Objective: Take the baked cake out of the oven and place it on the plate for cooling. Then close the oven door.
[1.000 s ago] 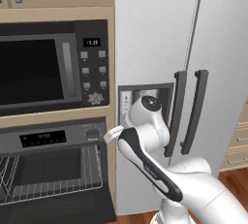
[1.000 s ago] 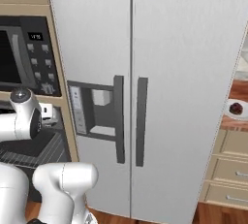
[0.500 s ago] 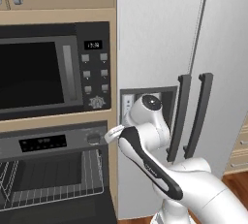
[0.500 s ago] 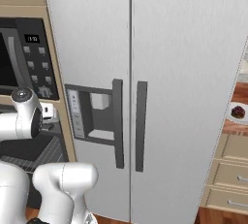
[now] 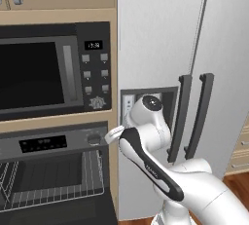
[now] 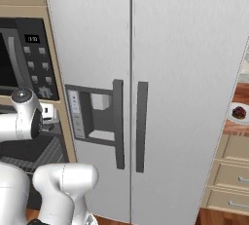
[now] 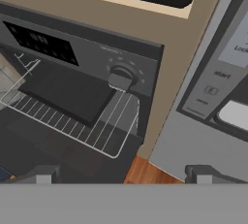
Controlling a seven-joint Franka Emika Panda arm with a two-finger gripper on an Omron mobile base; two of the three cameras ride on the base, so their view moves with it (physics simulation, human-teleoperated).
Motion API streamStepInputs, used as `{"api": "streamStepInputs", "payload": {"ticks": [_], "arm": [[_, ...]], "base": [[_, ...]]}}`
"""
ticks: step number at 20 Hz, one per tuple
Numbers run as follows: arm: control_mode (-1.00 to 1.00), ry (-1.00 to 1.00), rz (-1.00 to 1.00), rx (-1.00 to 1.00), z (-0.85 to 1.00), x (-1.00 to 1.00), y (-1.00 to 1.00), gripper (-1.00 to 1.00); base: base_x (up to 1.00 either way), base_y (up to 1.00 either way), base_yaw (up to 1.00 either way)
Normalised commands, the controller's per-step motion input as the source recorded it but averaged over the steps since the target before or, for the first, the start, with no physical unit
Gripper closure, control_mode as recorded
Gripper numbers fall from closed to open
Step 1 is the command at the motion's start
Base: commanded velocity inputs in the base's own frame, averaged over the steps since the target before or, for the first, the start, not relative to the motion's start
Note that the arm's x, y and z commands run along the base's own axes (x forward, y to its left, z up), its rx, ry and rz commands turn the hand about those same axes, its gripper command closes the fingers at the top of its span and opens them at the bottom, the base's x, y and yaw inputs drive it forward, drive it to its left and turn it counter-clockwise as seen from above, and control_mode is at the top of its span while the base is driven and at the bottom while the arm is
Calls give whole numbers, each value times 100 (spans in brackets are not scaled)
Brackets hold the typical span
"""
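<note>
Dark finger tips [image 7: 46,173] of the two-finger gripper [image 7: 121,175] stand spread wide apart along the bottom of the hand view, with nothing between them. Just above them in that view lies the silver wire rack [image 7: 77,121] of the built-in black oven [image 7: 72,92], whose grey control strip with a round knob [image 7: 121,78] and a dark digital display [image 7: 41,43] crosses the upper left. In the left base view the white hand sits at centre frame, close beside the right end of the control strip, and the black oven door [image 5: 58,214] hangs open along the lower left edge below the rack. A larger black microwave [image 5: 53,70] with a button column fills the upper left of that view, and a tall grey two-door fridge [image 6: 146,73] with dark vertical handles stands to the right. At the right edge of the right base view, the small dark reddish-brown cake [image 6: 240,112] rests on the pale round plate [image 6: 232,117] on a wooden counter [image 6: 233,127], well apart from the oven.
</note>
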Motion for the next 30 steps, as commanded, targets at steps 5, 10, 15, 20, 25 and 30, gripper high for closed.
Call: {"api": "streamStepInputs", "payload": {"ticks": [5,10,15,20,25,30], "arm": [[-100,0,0,0,0,0,0,-100],[-100,0,0,0,0,0,0,-100],[-100,-1,0,0,0,-5,0,-100],[-100,0,7,-7,-5,-33,30,-100],[-100,1,0,-11,-3,-19,42,-100],[-100,0,0,0,-5,-22,24,-100]], "base": [[0,0,0],[0,0,0],[0,0,0],[0,0,0],[0,0,0],[0,0,0]]}}
